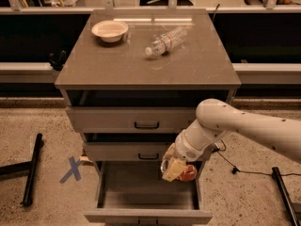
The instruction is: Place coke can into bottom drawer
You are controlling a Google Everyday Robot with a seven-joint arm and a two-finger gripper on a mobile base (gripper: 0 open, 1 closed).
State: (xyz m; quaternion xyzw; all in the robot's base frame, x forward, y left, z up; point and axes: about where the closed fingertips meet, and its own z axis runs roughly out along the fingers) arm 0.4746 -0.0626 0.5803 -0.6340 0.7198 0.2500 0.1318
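Note:
The bottom drawer [146,215] of the grey cabinet is pulled out and its grey inside shows. My gripper [176,169] hangs over the drawer's right rear part, below the middle drawer's front. It is shut on the red coke can [188,173], which peeks out to the right of the pale fingers [170,169]. The can is held above the drawer floor. My white arm [244,126] comes in from the right.
On the cabinet top lie a clear plastic water bottle [164,40] on its side and a pale bowl [109,30]. The two upper drawers [131,120] are closed. A blue X mark [72,169] and a black stand leg [32,168] are on the floor at left.

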